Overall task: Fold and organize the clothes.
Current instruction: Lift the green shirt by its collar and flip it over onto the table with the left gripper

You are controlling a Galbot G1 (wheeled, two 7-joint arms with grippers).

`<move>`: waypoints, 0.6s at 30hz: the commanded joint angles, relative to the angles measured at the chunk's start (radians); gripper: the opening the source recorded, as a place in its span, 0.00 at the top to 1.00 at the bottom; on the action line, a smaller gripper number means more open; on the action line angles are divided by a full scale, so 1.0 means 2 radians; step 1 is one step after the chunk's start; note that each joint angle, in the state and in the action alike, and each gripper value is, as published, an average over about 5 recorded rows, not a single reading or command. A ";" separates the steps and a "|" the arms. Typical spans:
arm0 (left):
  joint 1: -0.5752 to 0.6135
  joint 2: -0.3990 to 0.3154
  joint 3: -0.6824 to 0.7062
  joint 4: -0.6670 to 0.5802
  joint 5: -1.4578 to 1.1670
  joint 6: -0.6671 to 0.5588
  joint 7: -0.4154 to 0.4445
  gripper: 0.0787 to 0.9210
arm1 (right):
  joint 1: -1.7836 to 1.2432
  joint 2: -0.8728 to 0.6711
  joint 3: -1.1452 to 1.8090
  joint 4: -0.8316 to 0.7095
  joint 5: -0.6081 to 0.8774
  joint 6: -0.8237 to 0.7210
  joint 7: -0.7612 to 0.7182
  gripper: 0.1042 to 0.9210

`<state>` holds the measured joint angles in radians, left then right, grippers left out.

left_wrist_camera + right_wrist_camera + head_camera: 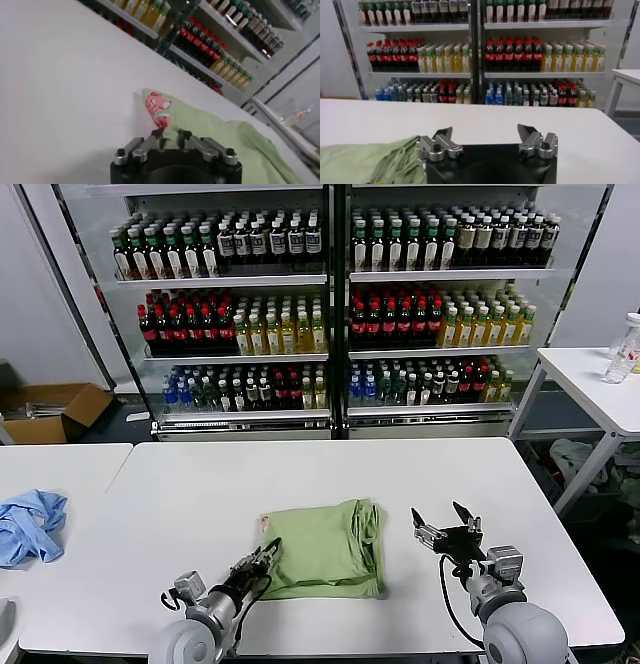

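From the head camera I see the clothes (325, 549), a light green shirt folded into a rough square, lying on the white table (200, 494) toward its near edge. My left gripper (265, 556) sits at the shirt's left side with its fingers drawn in on the fabric edge. My right gripper (447, 520) hovers just beside the shirt's right side, jaws spread wide and empty. A blue cloth (30, 524) lies on the neighbouring table on the left. Behind stands a drinks cooler (330, 304); I can read no labels.

The left wrist camera shows what the head view barely does: the shirt's red-and-white print (158, 106) and the left gripper (171, 134) pinching green fabric.

The right wrist camera shows the right gripper (486, 136) wide apart, touching nothing, the shirt (370, 161) beside it.
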<state>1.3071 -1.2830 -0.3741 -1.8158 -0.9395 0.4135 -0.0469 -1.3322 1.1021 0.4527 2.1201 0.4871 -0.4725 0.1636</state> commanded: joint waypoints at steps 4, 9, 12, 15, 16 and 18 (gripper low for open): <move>-0.001 -0.003 -0.028 -0.005 -0.128 -0.002 0.014 0.94 | -0.001 -0.004 0.014 0.002 0.006 0.000 -0.001 0.12; 0.003 0.004 -0.067 -0.022 -0.138 0.001 0.012 0.97 | 0.000 -0.006 0.017 0.000 0.007 0.003 -0.002 0.12; 0.006 0.024 -0.114 -0.037 -0.139 0.004 0.009 0.97 | 0.001 -0.006 0.018 0.000 0.009 0.005 -0.003 0.12; 0.012 0.068 -0.176 -0.045 -0.143 0.012 0.006 0.97 | 0.005 -0.008 0.016 -0.001 0.010 0.007 -0.005 0.12; 0.015 0.087 -0.200 -0.046 -0.143 0.018 0.005 0.97 | 0.007 -0.008 0.016 -0.002 0.011 0.008 -0.005 0.12; 0.020 0.125 -0.237 -0.043 -0.137 0.028 0.005 0.97 | 0.011 -0.008 0.016 -0.003 0.013 0.009 -0.005 0.12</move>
<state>1.3309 -1.2202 -0.5661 -1.8707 -1.1634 0.4355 -0.0396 -1.3203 1.0869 0.4804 2.1193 0.5055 -0.4593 0.1542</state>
